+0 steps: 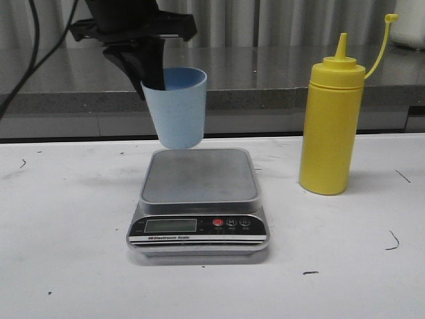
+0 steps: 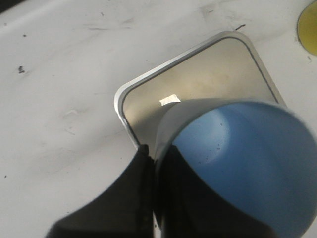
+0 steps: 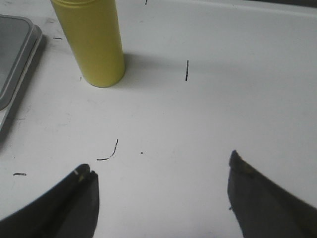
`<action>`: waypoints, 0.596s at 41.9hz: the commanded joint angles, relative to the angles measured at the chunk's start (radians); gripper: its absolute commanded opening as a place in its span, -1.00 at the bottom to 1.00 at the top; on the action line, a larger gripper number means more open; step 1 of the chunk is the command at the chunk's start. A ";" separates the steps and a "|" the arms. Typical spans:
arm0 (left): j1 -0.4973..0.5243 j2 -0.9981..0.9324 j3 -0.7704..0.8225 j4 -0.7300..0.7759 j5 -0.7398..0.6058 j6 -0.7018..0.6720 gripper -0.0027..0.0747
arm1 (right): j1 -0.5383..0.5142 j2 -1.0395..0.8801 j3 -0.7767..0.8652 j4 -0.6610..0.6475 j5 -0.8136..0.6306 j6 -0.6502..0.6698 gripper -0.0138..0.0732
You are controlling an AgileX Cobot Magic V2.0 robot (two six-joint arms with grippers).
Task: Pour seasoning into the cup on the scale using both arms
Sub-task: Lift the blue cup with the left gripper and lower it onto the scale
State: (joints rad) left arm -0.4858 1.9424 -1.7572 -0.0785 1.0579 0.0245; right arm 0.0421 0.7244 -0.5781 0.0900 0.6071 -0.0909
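Observation:
My left gripper (image 1: 154,83) is shut on the rim of the light blue cup (image 1: 176,106) and holds it upright just above the back edge of the scale (image 1: 199,176). In the left wrist view the cup (image 2: 247,153) hangs over the grey platform (image 2: 198,74), its wall pinched between my black fingers (image 2: 133,198). The yellow seasoning bottle (image 1: 331,126) stands on the table right of the scale, its cap hanging on the strap. My right gripper (image 3: 161,168) is open and empty over bare table, short of the bottle (image 3: 94,42). It does not show in the front view.
The white table (image 1: 66,252) carries small dark marks. A grey counter ledge (image 1: 265,80) runs behind it. The scale's edge (image 3: 15,54) shows beside the bottle in the right wrist view.

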 commanded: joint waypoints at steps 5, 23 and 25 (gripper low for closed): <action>-0.018 0.020 -0.080 -0.010 -0.012 -0.013 -0.98 | 0.001 0.004 -0.035 -0.003 -0.064 -0.011 0.60; -0.018 0.043 -0.080 -0.030 -0.006 -0.013 -0.29 | 0.001 0.004 -0.035 -0.003 -0.064 -0.011 0.60; -0.018 0.043 -0.081 -0.043 -0.004 -0.013 -0.16 | 0.001 0.004 -0.035 -0.003 -0.064 -0.011 0.60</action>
State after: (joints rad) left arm -0.4987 2.0385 -1.8048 -0.0889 1.0722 0.0240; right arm 0.0421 0.7244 -0.5781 0.0900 0.6071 -0.0909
